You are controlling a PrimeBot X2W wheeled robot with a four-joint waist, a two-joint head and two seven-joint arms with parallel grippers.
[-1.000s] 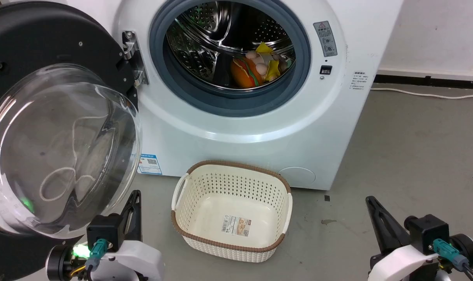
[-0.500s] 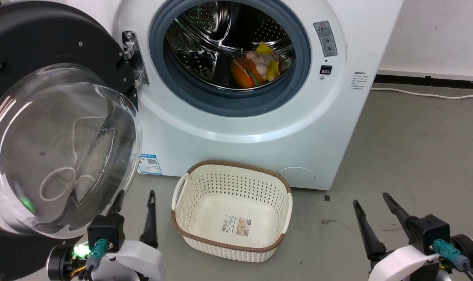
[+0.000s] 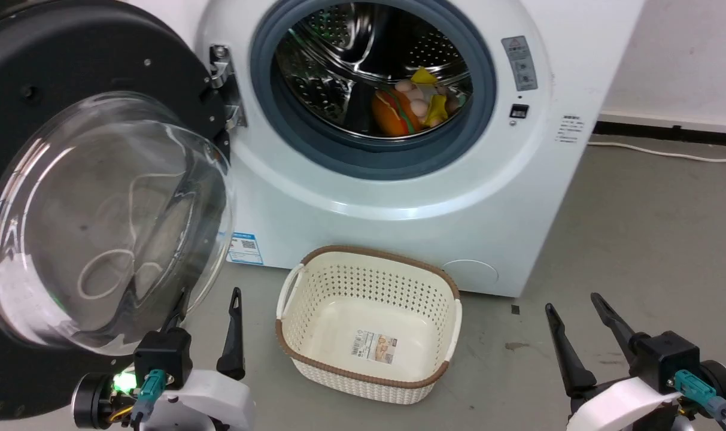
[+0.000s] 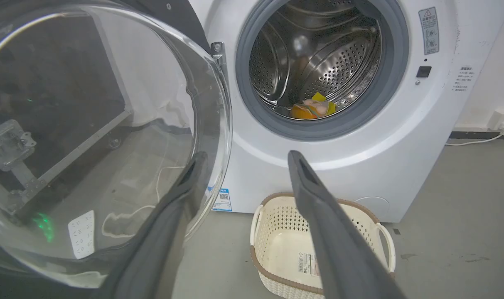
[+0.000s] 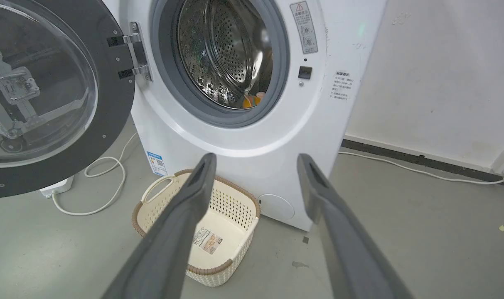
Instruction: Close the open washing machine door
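Plainly, the washing machine door [image 3: 102,215] hangs wide open, swung out on its hinge [image 3: 225,90] to the left of the drum [image 3: 339,54] (colourful toys [image 3: 398,111] lie inside). The left gripper [image 3: 209,296] sits just below the door's glass bowl, fingers spread and empty. A cream basket [image 3: 315,256] stands on the floor before the machine. The right gripper [image 3: 572,302], fingers likewise parted and empty, is well apart at the right.

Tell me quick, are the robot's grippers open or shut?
Left gripper: open, holding nothing.
Right gripper: open, holding nothing.
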